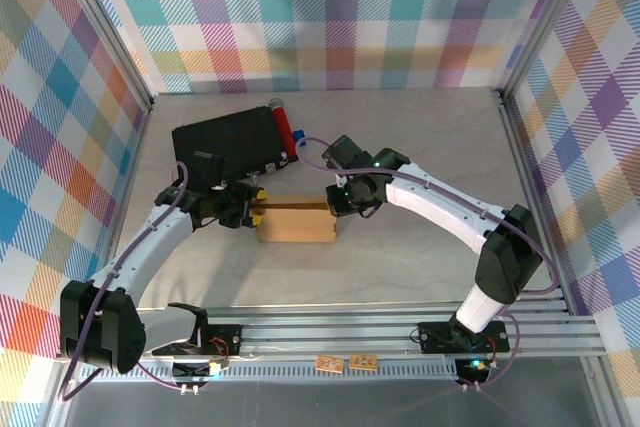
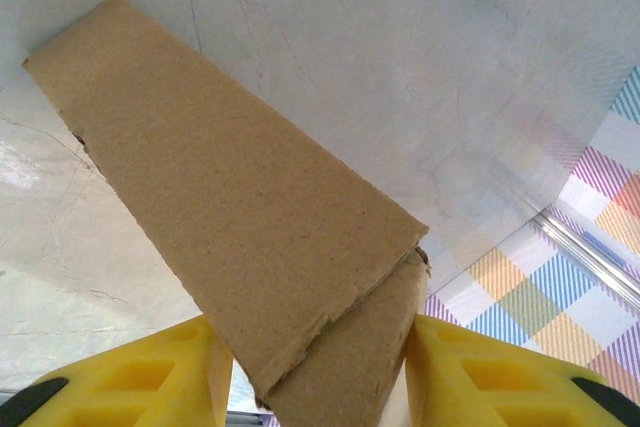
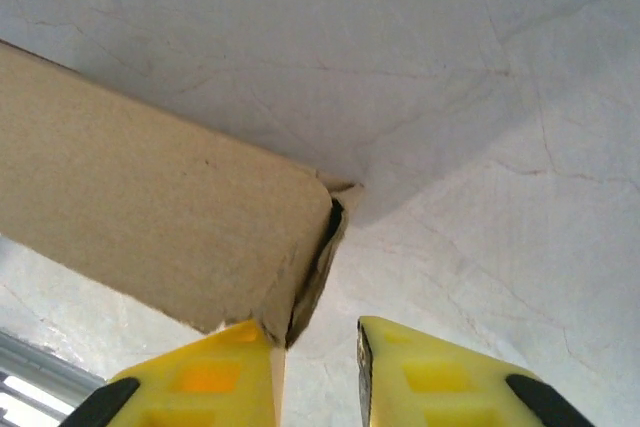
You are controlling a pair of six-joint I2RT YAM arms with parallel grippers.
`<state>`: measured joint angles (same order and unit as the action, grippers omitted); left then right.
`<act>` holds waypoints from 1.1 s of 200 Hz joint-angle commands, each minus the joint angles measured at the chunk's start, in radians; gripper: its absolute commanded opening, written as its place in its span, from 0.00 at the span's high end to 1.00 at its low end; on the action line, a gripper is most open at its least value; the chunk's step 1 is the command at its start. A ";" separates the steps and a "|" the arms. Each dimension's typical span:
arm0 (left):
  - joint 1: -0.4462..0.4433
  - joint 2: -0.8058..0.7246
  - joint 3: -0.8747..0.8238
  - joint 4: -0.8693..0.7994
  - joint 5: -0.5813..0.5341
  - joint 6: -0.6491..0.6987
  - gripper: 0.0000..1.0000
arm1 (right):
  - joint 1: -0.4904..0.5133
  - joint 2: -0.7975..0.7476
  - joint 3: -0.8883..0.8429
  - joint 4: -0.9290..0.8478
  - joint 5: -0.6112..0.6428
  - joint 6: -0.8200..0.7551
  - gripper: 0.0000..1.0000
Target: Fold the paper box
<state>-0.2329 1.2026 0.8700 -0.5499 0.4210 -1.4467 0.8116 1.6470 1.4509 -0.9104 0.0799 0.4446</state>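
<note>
The paper box [image 1: 296, 223] is a plain brown cardboard box at the middle of the table. My left gripper [image 1: 254, 213] is at its left end. In the left wrist view the box [image 2: 230, 197] runs away from the camera, and its near end fills the space between the yellow fingers [image 2: 150, 377] of the left gripper [image 2: 312, 332], which is shut on it. My right gripper [image 1: 339, 205] is at the box's right end. There its jaws [image 3: 315, 332] stand apart with bare table between them, and the box's corner [image 3: 300, 247] lies against the left finger [image 3: 210, 377].
A black rectangular case [image 1: 228, 145] with a red cylinder [image 1: 284, 125] lies just behind the box, close to the left arm. Aluminium rails [image 1: 400, 332] cross the near edge, with two small cardboard pieces [image 1: 345, 362] on them. Checked walls enclose the table.
</note>
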 commanded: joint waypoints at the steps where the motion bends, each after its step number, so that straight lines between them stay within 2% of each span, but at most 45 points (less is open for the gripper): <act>1: 0.007 -0.005 -0.040 -0.091 -0.053 0.011 0.56 | -0.007 -0.005 0.034 -0.101 -0.057 0.042 0.72; 43: 0.005 -0.017 -0.054 -0.095 -0.059 0.016 0.57 | -0.024 -0.053 0.058 -0.085 -0.158 0.113 0.64; 70: 0.004 -0.027 -0.062 -0.097 -0.061 0.016 0.57 | -0.056 -0.111 0.053 -0.041 -0.235 0.222 0.58; 97: 0.004 -0.037 -0.067 -0.101 -0.067 0.018 0.57 | -0.135 -0.173 -0.044 0.092 -0.374 0.410 0.47; 128: 0.001 -0.041 -0.072 -0.096 -0.071 0.016 0.58 | -0.221 -0.202 -0.215 0.307 -0.545 0.614 0.46; 220: -0.008 -0.045 -0.072 -0.093 -0.077 0.010 0.59 | -0.231 -0.141 -0.297 0.378 -0.667 0.663 0.43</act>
<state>-0.2352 1.1503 0.8341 -0.5468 0.4007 -1.4429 0.5762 1.4887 1.1984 -0.5591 -0.5339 1.0828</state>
